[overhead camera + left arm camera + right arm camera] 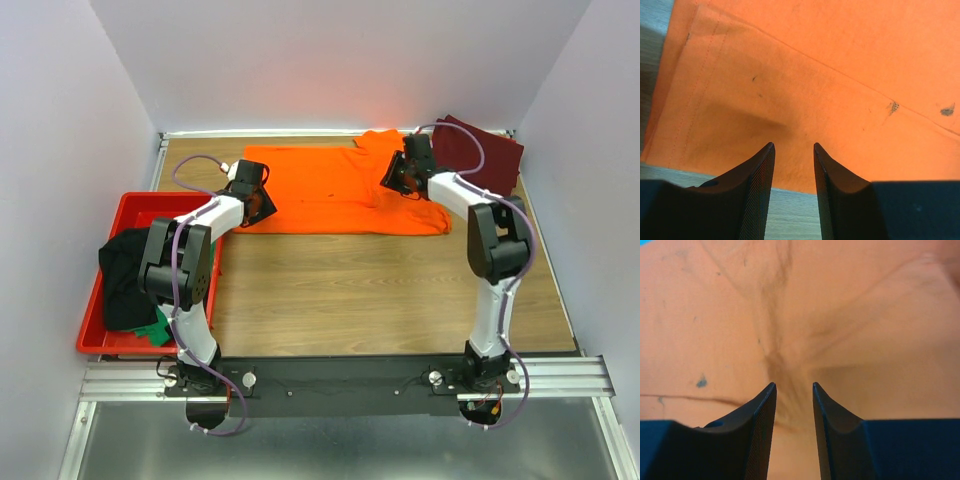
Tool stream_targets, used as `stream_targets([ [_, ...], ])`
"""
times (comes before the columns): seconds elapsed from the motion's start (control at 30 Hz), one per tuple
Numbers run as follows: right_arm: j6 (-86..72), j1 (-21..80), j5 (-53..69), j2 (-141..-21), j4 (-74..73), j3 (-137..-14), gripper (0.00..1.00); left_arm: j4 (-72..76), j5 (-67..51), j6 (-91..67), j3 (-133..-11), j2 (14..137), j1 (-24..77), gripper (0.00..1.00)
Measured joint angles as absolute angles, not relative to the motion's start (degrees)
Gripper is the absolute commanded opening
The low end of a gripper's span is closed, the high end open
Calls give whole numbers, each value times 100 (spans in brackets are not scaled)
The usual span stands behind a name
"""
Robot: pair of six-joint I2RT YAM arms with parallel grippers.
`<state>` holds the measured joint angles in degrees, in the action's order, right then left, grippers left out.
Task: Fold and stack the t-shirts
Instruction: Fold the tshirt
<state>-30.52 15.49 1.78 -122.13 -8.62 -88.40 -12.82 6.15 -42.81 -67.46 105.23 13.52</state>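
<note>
Left gripper (794, 146) and right gripper (793, 385) are hanging parted, empty, over the orange t-shirt (330, 190) (its nine and two o'clock ends).

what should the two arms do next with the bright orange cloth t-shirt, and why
Probably lower both and pinch the cloth: the bright orange t-shirt lies partly folded, and the left gripper and right gripper hover over it open, holding nothing.

A partly folded t-shirt (340, 190) lies across the far middle of the tabletop (380, 290). A folded t-shirt (490, 155) sits behind its right end, in the far corner. At the left, a bin (135, 205) holds heaped t-shirts (125, 280).
</note>
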Motion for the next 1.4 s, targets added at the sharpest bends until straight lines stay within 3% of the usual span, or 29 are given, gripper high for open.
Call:
stream_targets([
  [0.27, -2989, 1487, -565, -10484, -871, -7708, 43, -1345, 587, -4296, -6925, 10536, 1352, 46],
  [0.33, -2991, 1433, -692, -10328, -840, -7459, 47, -1354, 596, -4324, -7067, 10573, 1352, 47],
  [0.4, -2991, 1387, -751, -10324, -845, -7262, 53, -1361, 672, -4368, -7126, 10604, 1354, 48],
  [0.57, -3033, 1288, -832, -10514, -972, -6934, 54, -1514, 932, -4510, -7120, 10683, 1352, 50],
  [0.7, -3127, 1288, -832, -10792, -972, -6925, 65, -1579, 1094, -4628, -7059, 10816, 1354, 50],
  [0.83, -3273, 1288, -856, -10877, -917, -6707, 68, -1544, 1203, -4751, -6945, 10899, 1365, 50],
  [1.4, -3905, 930, -895, -9760, -652, -5284, 70, -1125, 1459, -5223, -5791, 10108, 1765, 50],
])
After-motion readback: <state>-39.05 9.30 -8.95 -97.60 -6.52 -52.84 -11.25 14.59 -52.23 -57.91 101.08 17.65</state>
